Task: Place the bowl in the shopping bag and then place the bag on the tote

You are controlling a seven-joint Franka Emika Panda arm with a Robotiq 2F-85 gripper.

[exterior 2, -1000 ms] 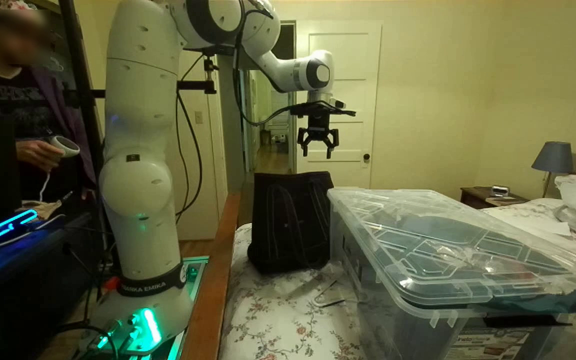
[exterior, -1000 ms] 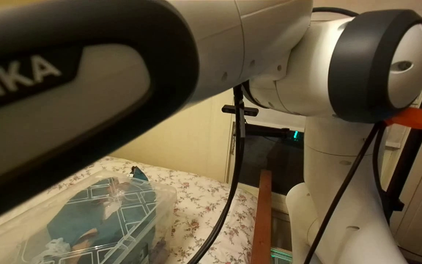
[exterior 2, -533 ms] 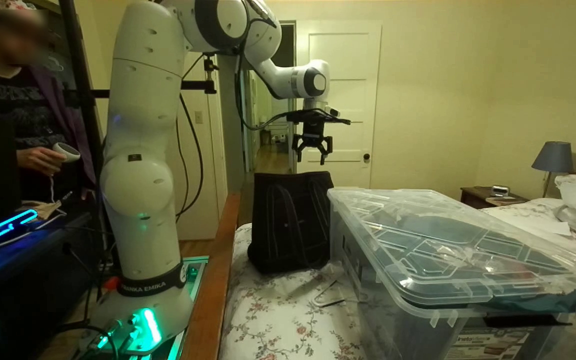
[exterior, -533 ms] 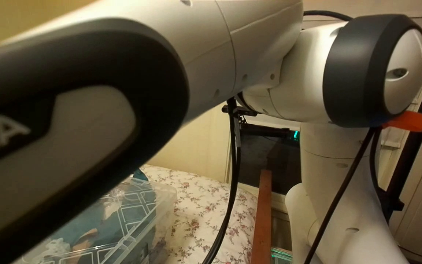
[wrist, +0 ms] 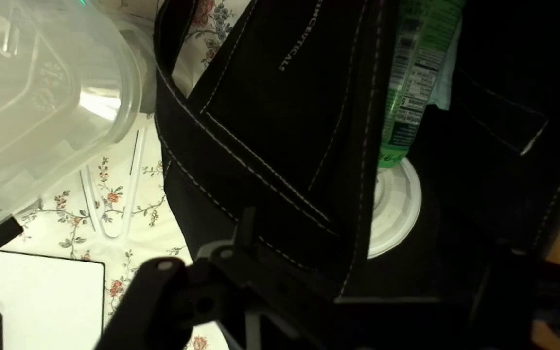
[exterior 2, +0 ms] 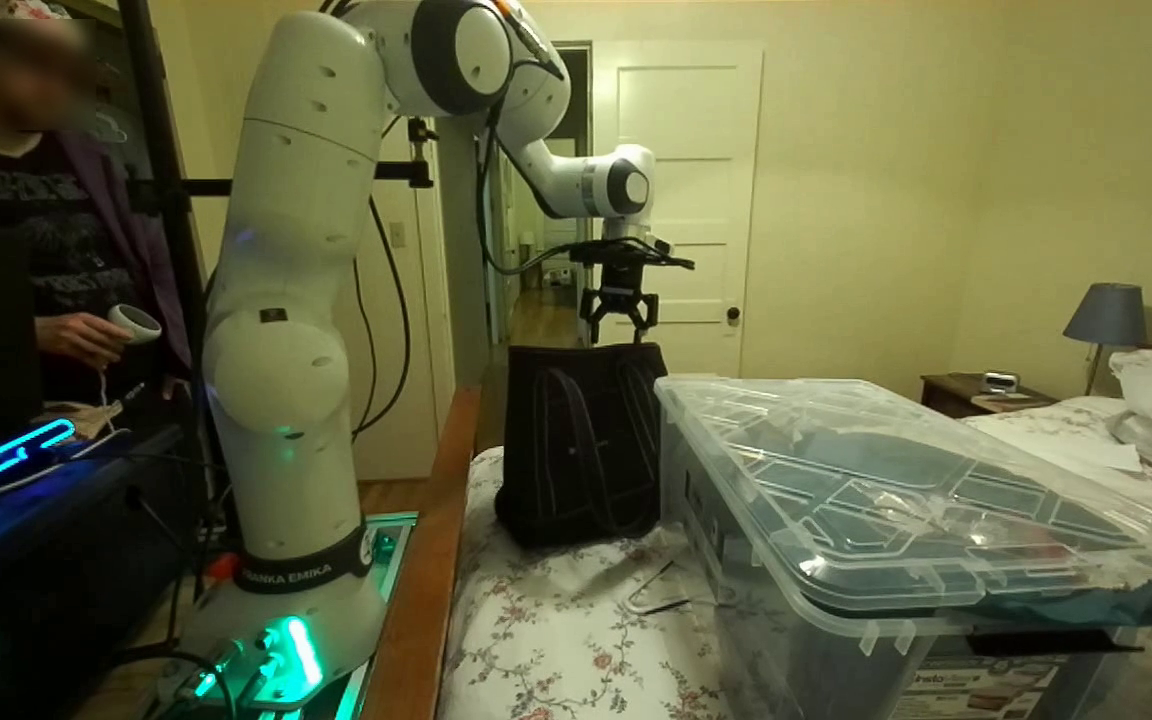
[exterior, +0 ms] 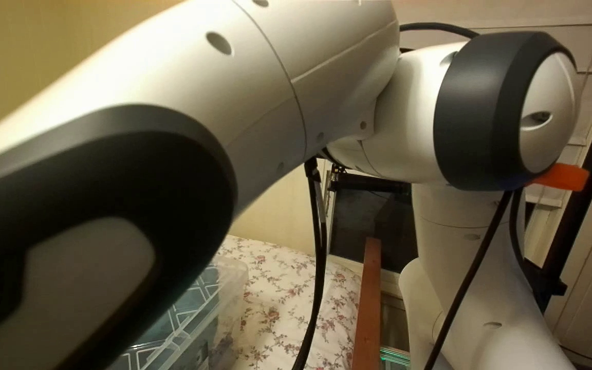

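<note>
The black shopping bag (exterior 2: 581, 450) stands upright on the bed, against the side of the translucent tote (exterior 2: 766, 490). The tote also shows in an exterior view (exterior: 198, 308) and the wrist view (wrist: 42, 82). In the wrist view I look down into the open bag (wrist: 280, 121). A round white thing (wrist: 399, 214), likely the bowl, lies inside, partly hidden by the bag's edge and a green packet; no printed top shows. My gripper (exterior 2: 617, 337) is open and empty, pointing down, fingertips at about the bag's rim. Whether a finger touches a handle, I cannot tell.
A green printed packet (wrist: 411, 82) is in the bag. A looped strap handle (wrist: 241, 165) lies near my left-hand finger in the wrist view. A wooden rail (exterior 2: 436, 540) runs between my base and the bed. A thin white bent piece (wrist: 114, 223) lies on the bedspread.
My gripper has come down and slightly left in an exterior view, from well above the bag to its rim, staying open. The bag and tote have not moved.
</note>
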